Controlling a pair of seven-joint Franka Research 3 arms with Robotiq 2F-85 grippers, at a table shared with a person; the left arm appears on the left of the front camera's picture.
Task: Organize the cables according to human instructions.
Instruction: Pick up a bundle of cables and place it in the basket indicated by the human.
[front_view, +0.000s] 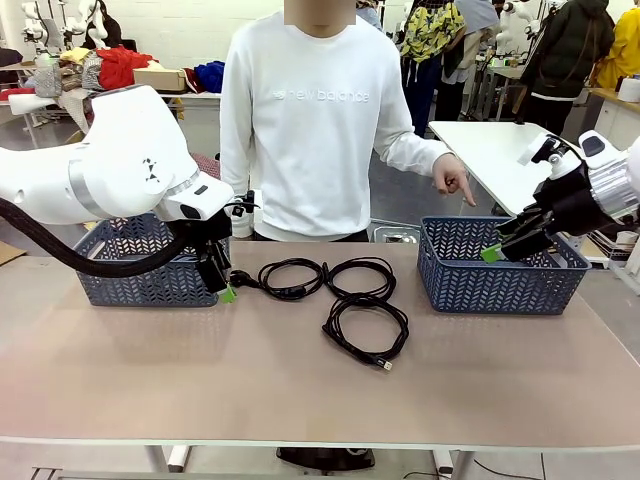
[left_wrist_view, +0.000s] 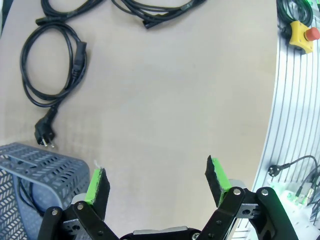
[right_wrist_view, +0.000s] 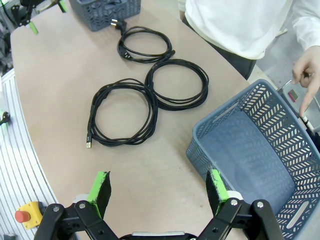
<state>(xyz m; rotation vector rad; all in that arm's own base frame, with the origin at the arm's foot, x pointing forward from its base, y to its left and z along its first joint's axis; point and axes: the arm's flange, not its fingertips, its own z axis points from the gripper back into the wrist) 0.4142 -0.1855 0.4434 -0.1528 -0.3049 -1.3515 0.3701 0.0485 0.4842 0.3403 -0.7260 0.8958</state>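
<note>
Cables (front_view: 366, 328) lie as three black coils on the beige table (front_view: 150, 380), between two blue baskets. At the robot's edge of the table, a yellow box with a red button (left_wrist_view: 300, 32) sits on a ribbed metal strip. The nearest coil (right_wrist_view: 122, 117) lies alone toward the robot's side, with a small plug end at its near edge. Behind it two more coils lie side by side. The middle coil (front_view: 360, 277) touches the nearest one, and the left coil (front_view: 291, 277) reaches with its plug (left_wrist_view: 45, 135) almost to the left basket (front_view: 140, 285).

The left gripper (front_view: 222, 285) hangs just in front of this basket's right corner, well above the table and beside that plug. Its jaws stand wide apart and it holds nothing. The right gripper (front_view: 497, 250) hovers over the right basket (front_view: 470, 285), and its jaws are also fully spread and empty.

Farther away, a person in a white sweater (front_view: 320, 120) stands at the far side of the table. The person's hand (front_view: 455, 180) points with one finger down toward the right basket
</note>
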